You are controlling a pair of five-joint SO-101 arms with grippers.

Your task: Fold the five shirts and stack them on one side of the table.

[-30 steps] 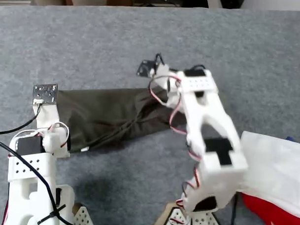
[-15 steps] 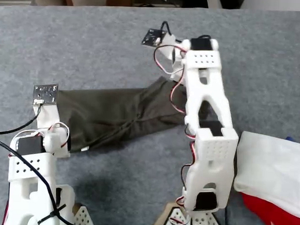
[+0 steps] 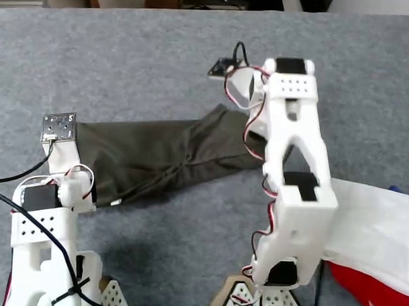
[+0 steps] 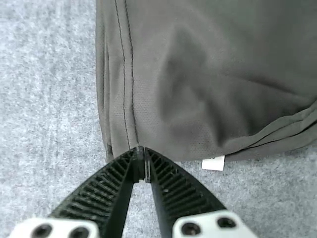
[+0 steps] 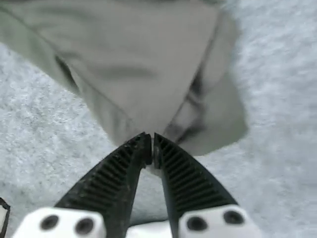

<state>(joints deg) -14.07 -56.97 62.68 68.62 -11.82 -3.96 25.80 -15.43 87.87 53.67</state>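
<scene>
A dark olive-grey shirt (image 3: 157, 158), folded lengthwise into a long crumpled band, lies across the grey felt-covered table (image 3: 127, 56). In the high view it runs from about 9 o'clock to just past the middle. Its far end rises towards 1 o'clock, where it passes under the white right arm (image 3: 294, 176). The left arm (image 3: 44, 235) stands at 7 o'clock, with its wrist over the band's 9 o'clock end. In its wrist view the left gripper (image 4: 142, 166) has its ribbed black fingers (image 4: 106, 191) pressed together on the shirt's stitched edge, close to a corner. A small white tag (image 4: 213, 163) pokes out from the fabric just beside that grip. The right arm reaches from its base at 6 o'clock up to about 12 o'clock, over the shirt's other end. In its wrist view the right gripper (image 5: 150, 146) is likewise clamped tight, with a fold of the same olive cloth caught between its tips. The cloth spreads out beyond them and seems to hang a little off the table, though the blur there leaves that unsure. At 4 o'clock in the high view, well apart from the olive shirt, a white garment (image 3: 377, 219) lies at the table's edge. It lies over a red garment (image 3: 361, 286) nearer 5 o'clock, and the right arm's base stands just beside both.
</scene>
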